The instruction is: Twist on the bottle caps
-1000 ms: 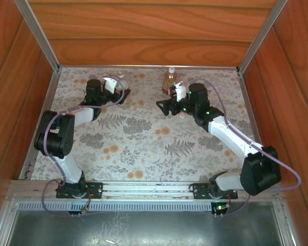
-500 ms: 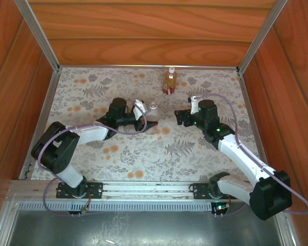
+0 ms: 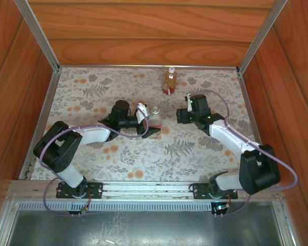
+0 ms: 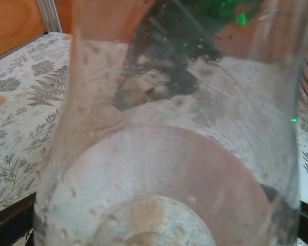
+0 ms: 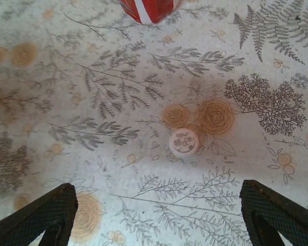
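From above, the red bottle [image 3: 169, 82] stood upright at the far edge of the floral table [image 3: 92, 148]. The clear bottle [image 3: 154, 115] stood nearer the arm bases than the red bottle and a little to its left. The left gripper [image 3: 148, 123] reached in to it from the left. The right gripper [image 3: 183, 117] hung nearer than the red bottle and slightly to its right, facing the clear bottle across a gap.

The overhead view did not settle how either pincer stood; the wrist cameras did. In the left wrist view the clear bottle [image 4: 159, 154] filled the frame. Dark fingers [image 4: 7, 223] showed at both of its lower flanks, but the pincer was open around it. Through the plastic the right arm [image 4: 164, 56] showed as a dark blur with a green light.

In the right wrist view the right gripper [image 5: 156, 187] was spread wide, its fingers [image 5: 46, 215] in the two lower corners with nothing between them. A cap [image 5: 184, 142] lay flat on the table, nearer the gripper than the red bottle [image 5: 146, 9] and well apart from it. It was just beyond the open fingertips, touching neither.
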